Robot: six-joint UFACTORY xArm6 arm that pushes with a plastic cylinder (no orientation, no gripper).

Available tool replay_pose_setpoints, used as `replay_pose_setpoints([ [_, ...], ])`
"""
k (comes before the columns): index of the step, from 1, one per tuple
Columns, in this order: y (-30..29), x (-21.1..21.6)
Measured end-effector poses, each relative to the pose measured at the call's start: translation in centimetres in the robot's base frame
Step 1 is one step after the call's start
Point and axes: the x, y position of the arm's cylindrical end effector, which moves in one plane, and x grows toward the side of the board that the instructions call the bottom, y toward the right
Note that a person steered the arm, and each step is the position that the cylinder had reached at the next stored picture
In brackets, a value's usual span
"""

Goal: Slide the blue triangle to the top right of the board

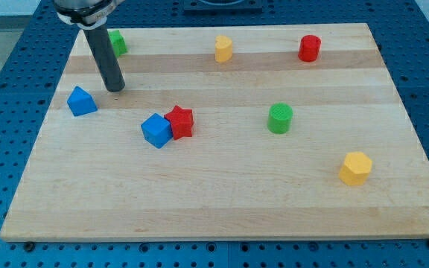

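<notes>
The blue triangle (81,100) lies near the left edge of the wooden board (222,201). My tip (115,89) touches the board just to the right of and slightly above the blue triangle, a small gap apart from it. The dark rod rises from there to the view's top left. The board's top right corner holds a red cylinder (310,48).
A blue cube (156,129) touches a red star-shaped block (179,121) left of centre. A green block (116,41) sits at the top left, partly behind the rod. A yellow block (223,48) is at top centre, a green cylinder (280,118) right of centre, a yellow hexagon (355,167) at lower right.
</notes>
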Motion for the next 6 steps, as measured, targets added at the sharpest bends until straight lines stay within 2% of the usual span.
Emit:
replay_pose_setpoints([
  [4, 0.0, 0.0],
  [5, 2.5, 0.0],
  [6, 8.0, 0.6],
])
